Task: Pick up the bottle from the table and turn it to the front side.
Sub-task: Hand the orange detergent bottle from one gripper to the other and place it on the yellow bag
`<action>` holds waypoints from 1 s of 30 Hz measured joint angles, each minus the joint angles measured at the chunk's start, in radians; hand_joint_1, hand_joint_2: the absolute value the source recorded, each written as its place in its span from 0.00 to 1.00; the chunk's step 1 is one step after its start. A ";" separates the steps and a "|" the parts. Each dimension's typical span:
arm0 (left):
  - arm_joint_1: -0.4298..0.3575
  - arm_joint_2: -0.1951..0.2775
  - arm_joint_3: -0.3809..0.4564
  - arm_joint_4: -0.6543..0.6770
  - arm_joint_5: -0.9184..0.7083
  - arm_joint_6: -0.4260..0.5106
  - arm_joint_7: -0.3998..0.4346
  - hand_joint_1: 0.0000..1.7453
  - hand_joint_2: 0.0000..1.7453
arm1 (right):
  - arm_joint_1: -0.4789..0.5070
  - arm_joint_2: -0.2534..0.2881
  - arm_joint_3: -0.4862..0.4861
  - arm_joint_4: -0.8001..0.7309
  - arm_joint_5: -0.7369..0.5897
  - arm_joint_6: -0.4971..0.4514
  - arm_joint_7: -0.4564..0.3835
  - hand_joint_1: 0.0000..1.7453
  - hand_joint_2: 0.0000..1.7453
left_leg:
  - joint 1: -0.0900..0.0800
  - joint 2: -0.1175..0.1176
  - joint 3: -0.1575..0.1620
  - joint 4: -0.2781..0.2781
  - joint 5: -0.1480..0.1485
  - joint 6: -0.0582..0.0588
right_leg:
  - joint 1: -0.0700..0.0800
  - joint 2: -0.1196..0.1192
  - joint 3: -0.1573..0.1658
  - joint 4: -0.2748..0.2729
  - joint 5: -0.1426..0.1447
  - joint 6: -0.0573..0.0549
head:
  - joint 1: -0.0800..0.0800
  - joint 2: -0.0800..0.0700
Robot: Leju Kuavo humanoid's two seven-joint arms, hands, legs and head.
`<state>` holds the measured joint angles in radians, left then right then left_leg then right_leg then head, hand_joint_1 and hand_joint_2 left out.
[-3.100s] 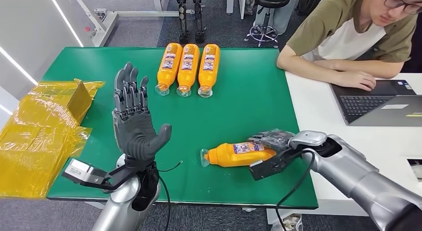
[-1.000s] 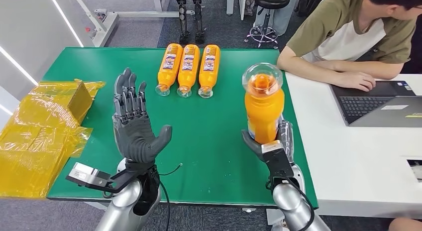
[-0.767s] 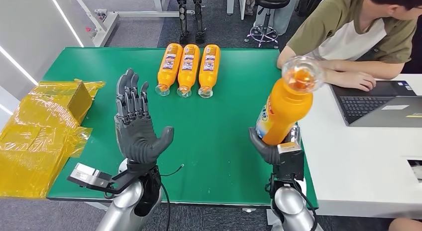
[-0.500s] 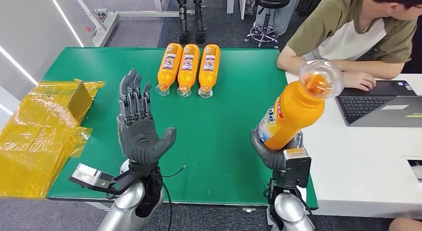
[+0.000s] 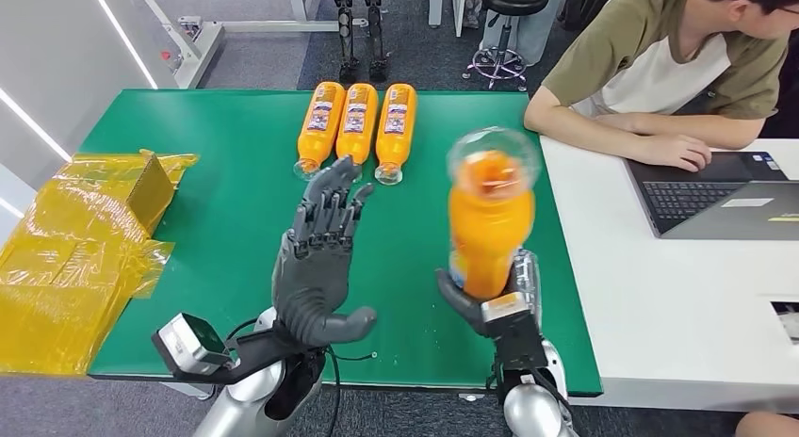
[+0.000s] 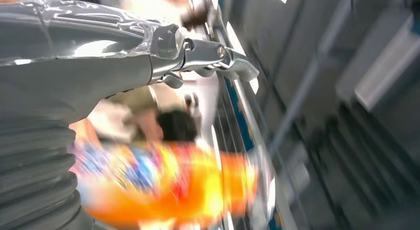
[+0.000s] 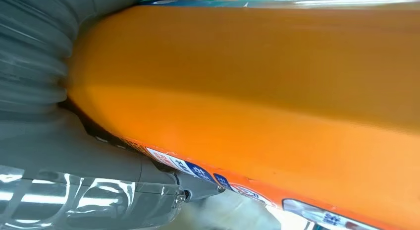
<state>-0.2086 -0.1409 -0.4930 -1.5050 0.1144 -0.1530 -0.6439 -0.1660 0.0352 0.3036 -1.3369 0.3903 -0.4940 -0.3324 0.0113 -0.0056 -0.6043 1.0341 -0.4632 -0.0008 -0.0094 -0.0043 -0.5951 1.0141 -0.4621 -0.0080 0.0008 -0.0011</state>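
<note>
The robot's right hand point(image 5: 490, 300) grips the lower body of an upright orange bottle point(image 5: 488, 220) above the green table point(image 5: 217, 173), its left hand point(image 5: 316, 267) empty with fingers spread nearby; the bottle looks full, heavyish, rigid and smooth, best held mid-body.

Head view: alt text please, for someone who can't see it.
The robot's right hand holds an orange bottle upright over a green table, while its left hand is raised open beside it. Three more orange bottles lie at the far edge, and a person sits at a laptop.
</note>
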 joint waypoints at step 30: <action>-0.033 0.008 -0.009 0.106 0.005 -0.051 0.047 1.00 1.00 | 0.007 -0.206 0.086 -0.085 0.327 0.371 0.175 1.00 1.00 | 0.000 0.001 0.000 0.000 0.000 0.000 | 0.000 0.001 -0.001 0.000 0.000 0.000 | 0.000 0.000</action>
<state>-0.2420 -0.1330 -0.5020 -1.3989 0.1198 -0.2042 -0.5972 -0.1591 -0.1709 0.3900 -1.4220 0.7175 -0.1226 -0.1570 0.0112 -0.0048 -0.6048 1.0341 -0.4633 -0.0007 -0.0096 -0.0038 -0.5957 1.0142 -0.4620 -0.0079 0.0008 -0.0011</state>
